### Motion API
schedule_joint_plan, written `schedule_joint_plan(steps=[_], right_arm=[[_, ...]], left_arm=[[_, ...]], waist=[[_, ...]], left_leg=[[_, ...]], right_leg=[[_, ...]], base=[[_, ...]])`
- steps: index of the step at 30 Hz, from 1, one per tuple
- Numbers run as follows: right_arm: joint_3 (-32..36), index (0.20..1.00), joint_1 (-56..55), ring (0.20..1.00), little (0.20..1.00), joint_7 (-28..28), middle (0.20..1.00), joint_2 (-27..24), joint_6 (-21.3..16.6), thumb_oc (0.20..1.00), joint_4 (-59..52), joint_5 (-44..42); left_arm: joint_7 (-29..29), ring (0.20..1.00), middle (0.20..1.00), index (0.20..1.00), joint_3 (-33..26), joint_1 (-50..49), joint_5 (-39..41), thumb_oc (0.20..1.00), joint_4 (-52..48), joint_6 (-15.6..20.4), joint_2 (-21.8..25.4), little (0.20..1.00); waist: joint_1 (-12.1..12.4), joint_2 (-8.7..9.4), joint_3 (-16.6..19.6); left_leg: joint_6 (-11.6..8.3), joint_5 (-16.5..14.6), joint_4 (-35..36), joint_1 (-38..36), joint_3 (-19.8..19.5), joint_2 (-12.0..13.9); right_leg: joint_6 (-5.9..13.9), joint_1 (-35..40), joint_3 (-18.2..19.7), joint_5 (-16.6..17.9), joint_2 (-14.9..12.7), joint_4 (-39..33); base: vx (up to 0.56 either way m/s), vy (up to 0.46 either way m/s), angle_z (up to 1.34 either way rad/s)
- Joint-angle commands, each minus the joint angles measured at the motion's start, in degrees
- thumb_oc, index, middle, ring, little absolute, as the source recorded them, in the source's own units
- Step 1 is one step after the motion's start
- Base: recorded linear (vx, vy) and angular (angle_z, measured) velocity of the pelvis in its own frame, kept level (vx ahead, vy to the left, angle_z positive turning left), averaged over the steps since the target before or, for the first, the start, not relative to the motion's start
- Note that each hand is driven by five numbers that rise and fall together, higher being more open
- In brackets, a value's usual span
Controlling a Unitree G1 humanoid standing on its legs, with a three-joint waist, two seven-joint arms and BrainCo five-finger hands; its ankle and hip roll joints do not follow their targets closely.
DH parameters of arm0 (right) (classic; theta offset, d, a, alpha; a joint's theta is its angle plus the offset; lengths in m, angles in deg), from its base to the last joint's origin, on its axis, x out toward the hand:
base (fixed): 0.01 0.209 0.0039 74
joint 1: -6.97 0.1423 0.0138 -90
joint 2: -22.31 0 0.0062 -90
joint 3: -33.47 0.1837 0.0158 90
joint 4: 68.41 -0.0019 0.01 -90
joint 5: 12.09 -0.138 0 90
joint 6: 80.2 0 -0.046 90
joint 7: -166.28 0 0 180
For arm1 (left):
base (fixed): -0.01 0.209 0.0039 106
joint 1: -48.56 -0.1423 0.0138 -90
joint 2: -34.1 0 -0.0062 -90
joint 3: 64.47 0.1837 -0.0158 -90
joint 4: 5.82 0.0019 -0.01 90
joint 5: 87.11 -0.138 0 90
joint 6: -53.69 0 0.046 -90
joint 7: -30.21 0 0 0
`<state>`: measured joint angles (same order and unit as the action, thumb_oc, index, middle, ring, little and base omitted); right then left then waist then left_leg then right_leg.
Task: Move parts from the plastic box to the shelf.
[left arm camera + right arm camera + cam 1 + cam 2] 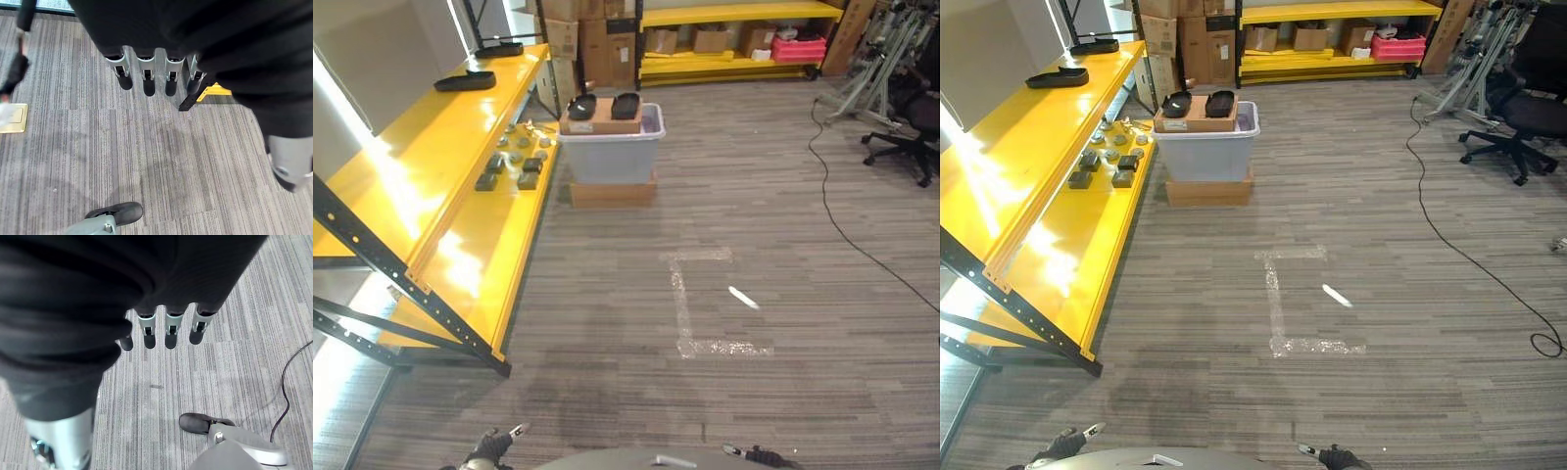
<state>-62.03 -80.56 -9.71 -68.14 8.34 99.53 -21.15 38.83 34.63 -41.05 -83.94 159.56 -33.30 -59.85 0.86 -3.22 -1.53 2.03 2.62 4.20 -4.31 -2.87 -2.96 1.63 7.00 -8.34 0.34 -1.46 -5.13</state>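
Both hands hang low with nothing in them: the left hand [156,73] and the right hand [166,325] each show straight, relaxed fingers pointing down at the grey striped carpet [705,323]. Far ahead of them, to the left-hand side, stands the translucent grey plastic box [612,147], raised on a flat cardboard carton, probably to bring it nearer reaching height. A brown cardboard tray with two black oval parts [602,106] rests across its rim. Just beside it runs the long yellow metal shelf [431,166], already carrying small dark parts [509,171]. Head views show box and shelf; wrist views show the fingers.
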Motion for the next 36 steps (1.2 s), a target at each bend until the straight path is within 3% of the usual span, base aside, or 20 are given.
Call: schedule_joint_plan(steps=[1, 9, 13, 15, 17, 18, 19, 22, 23, 26, 29, 31, 34, 36], right_arm=[[-0.95, 1.000, 2.25, 1.000, 1.000, 0.47, 1.000, 0.01, -1.30, 1.000, 3.87, -2.26], [-3.05, 1.000, 3.66, 1.000, 1.000, 0.39, 1.000, 0.15, -1.70, 1.000, 2.55, -0.94], [-4.17, 1.000, 6.15, 1.000, 1.000, 2.21, 1.000, -0.90, -3.74, 1.000, -3.81, -1.08], [-5.53, 1.000, 8.34, 1.000, 1.000, 1.97, 1.000, -1.30, -3.36, 1.000, -3.16, 1.07], [-6.23, 1.000, 10.33, 1.000, 1.000, 2.15, 1.000, -0.35, -3.35, 1.000, -3.30, 1.20], [-6.23, 1.000, 10.36, 1.000, 1.000, 2.15, 1.000, -0.34, -3.35, 1.000, -3.29, 1.20], [-6.18, 1.000, 10.34, 1.000, 1.000, 2.08, 1.000, -0.02, -3.33, 1.000, -3.41, 0.85], [-7.56, 1.000, 9.01, 1.000, 1.000, 1.68, 1.000, 0.85, -2.66, 1.000, -2.20, 2.67], [-7.74, 1.000, 8.74, 1.000, 1.000, 1.75, 1.000, 1.12, -2.49, 1.000, -1.73, 2.67], [-7.76, 1.000, 8.18, 1.000, 1.000, 1.57, 1.000, 1.40, -2.16, 1.000, -0.99, 2.58], [-6.10, 1.000, 4.95, 1.000, 1.000, 1.30, 1.000, 1.40, -2.05, 1.000, 0.94, 1.39], [-5.65, 1.000, 4.37, 1.000, 1.000, 1.01, 1.000, 1.08, -1.98, 1.000, 1.57, 1.25], [-5.34, 1.000, 4.16, 1.000, 1.000, 0.25, 1.000, -0.79, -1.64, 1.000, 2.42, 1.51], [-6.04, 1.000, 5.08, 1.000, 1.000, 0.16, 1.000, -1.81, -1.53, 1.000, 2.21, 2.49]], left_arm=[[1.14, 1.000, 1.000, 1.000, -1.00, 4.06, -0.90, 1.000, 3.32, 1.66, 0.59, 1.000], [0.38, 1.000, 1.000, 1.000, 0.32, 5.19, -0.15, 1.000, 1.91, 2.37, 0.05, 1.000], [1.47, 1.000, 1.000, 1.000, 0.89, 6.62, 2.30, 1.000, -2.71, 3.94, -0.36, 1.000], [1.19, 1.000, 1.000, 1.000, 2.07, 7.76, 1.18, 1.000, -2.00, 3.35, -0.17, 1.000], [1.39, 1.000, 1.000, 1.000, 2.84, 8.77, -0.09, 1.000, -1.16, 2.88, 0.31, 1.000], [1.38, 1.000, 1.000, 1.000, 2.83, 8.79, -0.09, 1.000, -1.14, 2.89, 0.31, 1.000], [1.27, 1.000, 1.000, 1.000, 2.89, 8.81, -0.16, 1.000, -0.96, 2.75, 0.37, 1.000], [0.68, 1.000, 1.000, 1.000, 2.75, 8.61, -0.69, 1.000, 0.43, 2.30, 0.32, 1.000], [0.65, 1.000, 1.000, 1.000, 2.98, 8.62, -0.94, 1.000, 0.91, 2.06, 0.16, 1.000], [0.36, 1.000, 1.000, 1.000, 3.18, 8.54, -1.52, 1.000, 1.33, 1.88, 0.08, 1.000], [-0.17, 1.000, 1.000, 1.000, 2.79, 7.33, -2.13, 1.000, 2.38, 1.33, 0.23, 1.000], [-0.56, 1.000, 1.000, 1.000, 2.13, 6.81, -1.70, 1.000, 2.64, 1.24, 0.05, 1.000], [-1.72, 1.000, 1.000, 1.000, 0.74, 6.28, 0.16, 1.000, 2.66, 0.95, 0.11, 1.000], [-2.06, 1.000, 1.000, 1.000, 1.00, 6.45, 0.25, 1.000, 2.67, 0.89, 0.21, 1.000]], waist=[[0.68, 2.32, 0.71], [0.84, 2.73, 0.77], [1.12, 3.21, -0.84], [1.33, 2.99, -2.11], [0.56, 2.14, -4.94], [0.62, 2.17, -4.94], [0.51, 1.75, -5.34], [0.72, 2.77, -4.92], [0.35, 2.84, -5.13], [-0.23, 3.09, -5.10], [-1.61, 3.13, -3.19], [-1.75, 3.01, -2.93], [-1.08, 3.48, -5.41], [-0.51, 4.27, -6.53]], left_leg=[[-4.87, -2.17, 0.80, 1.45, -5.01, 3.53], [-4.76, -2.50, 0.52, 1.25, -5.26, 3.35], [-3.90, -3.80, -2.54, 2.93, -5.19, 2.21], [-2.30, -4.33, -2.69, 3.33, -4.47, 1.95], [-1.32, -4.72, -3.49, 2.72, -3.70, 2.33], [-1.31, -4.72, -3.50, 2.75, -3.63, 2.31], [-1.36, -4.88, -3.42, 2.36, -3.49, 2.76], [-1.86, -6.45, -1.88, -0.34, -2.74, 2.93], [-2.06, -6.75, -1.28, -1.26, -2.83, 3.23], [-2.46, -7.33, -0.79, -2.42, -2.91, 3.81], [-5.02, -8.25, -2.36, -2.93, -3.78, 7.24], [-5.63, -8.61, -5.57, -2.42, -4.19, 7.96], [-6.32, -3.38, -21.41, 4.69, -5.76, 6.43], [-5.97, -2.22, -24.52, 8.61, -5.12, 5.77]], right_leg=[[5.56, 1.42, 0.38, -3.69, -4.49, 0.13], [5.56, 1.89, 0.10, -3.78, -4.49, 0.13], [6.28, 0.72, 0.56, -3.42, -5.77, 1.58], [7.89, -6.21, 2.71, -3.65, -6.45, 12.97], [10.23, -13.01, 5.05, 0.46, -5.76, 24.94], [10.23, -13.13, 5.13, 0.41, -5.77, 25.08], [10.09, -14.58, 5.08, -0.02, -5.47, 26.60], [8.27, -14.56, 0.77, 1.52, -6.93, 14.02], [7.97, -14.88, 0.07, 2.53, -6.29, 11.65], [7.80, -14.86, 0.01, 3.27, -5.72, 9.08], [5.58, -13.33, 0.32, 0.51, -3.36, 8.88], [4.92, -12.28, -0.42, -0.37, -3.02, 8.46], [2.66, -9.11, -1.01, -1.69, -2.64, 8.28], [1.90, -7.22, -1.47, -2.22, -2.97, 7.13]], base=[[0.00, 0.000, 0.00], [0.01, 0.009, 0.00], [-0.03, 0.095, 0.05], [-0.09, 0.237, -0.08], [-0.08, 0.179, -0.21], [-0.01, 0.101, -0.22], [0.16, 0.013, -0.12], [0.24, -0.079, -0.22], [0.22, -0.132, -0.31], [0.23, -0.146, -0.15], [0.35, -0.293, 0.17], [0.18, -0.156, 0.32], [0.14, -0.182, 0.23], [0.17, -0.138, -0.12]])
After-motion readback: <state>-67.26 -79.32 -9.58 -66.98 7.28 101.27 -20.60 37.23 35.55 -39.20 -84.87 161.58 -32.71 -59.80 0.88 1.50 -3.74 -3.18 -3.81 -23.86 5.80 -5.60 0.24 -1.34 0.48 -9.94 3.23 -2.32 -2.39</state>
